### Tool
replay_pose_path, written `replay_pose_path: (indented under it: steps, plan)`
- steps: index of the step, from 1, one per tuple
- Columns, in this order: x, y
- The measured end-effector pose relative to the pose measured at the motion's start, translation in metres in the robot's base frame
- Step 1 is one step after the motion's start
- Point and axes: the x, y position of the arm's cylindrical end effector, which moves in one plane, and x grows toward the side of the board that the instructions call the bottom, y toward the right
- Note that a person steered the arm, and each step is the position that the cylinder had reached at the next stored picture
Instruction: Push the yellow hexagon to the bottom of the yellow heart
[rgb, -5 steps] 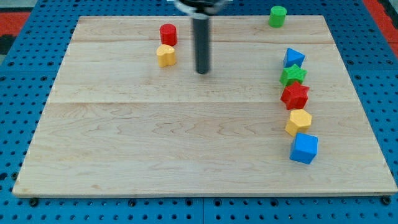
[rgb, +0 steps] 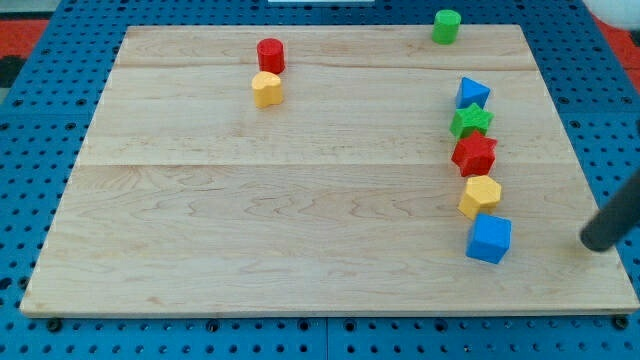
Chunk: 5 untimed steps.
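My tip (rgb: 597, 243), a bare rod holding nothing, rests near the wooden board's (rgb: 300, 250) right edge, beside the blue cube (rgb: 489, 239). The yellow hexagon block (rgb: 480, 196) sits just above that cube, well apart from the yellow heart block (rgb: 266, 89) near the top edge. Best to get to the hexagon's right side and push leftward, steering it clear of the red star (rgb: 474, 154).

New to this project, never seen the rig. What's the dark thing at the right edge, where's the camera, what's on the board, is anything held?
One camera looks down at a slant on a wooden board lying on blue pegboard. The dark thing is the arm's rod; my tip sits near the view's right edge, right of the blue cube, touching no block. There is no gripper, so nothing is held; it only pushes. A column on the right: blue triangle, green star, red star, yellow hexagon, blue cube. Top left: red cylinder above yellow heart. Top: green cylinder.
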Motion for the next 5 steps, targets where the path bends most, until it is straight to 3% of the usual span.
replay_pose_path:
  steps: [1, 3, 4, 5]
  plan:
    - [-0.023, -0.010]
    - [-0.028, -0.173]
    - [-0.062, -0.175]
    - [-0.036, -0.163]
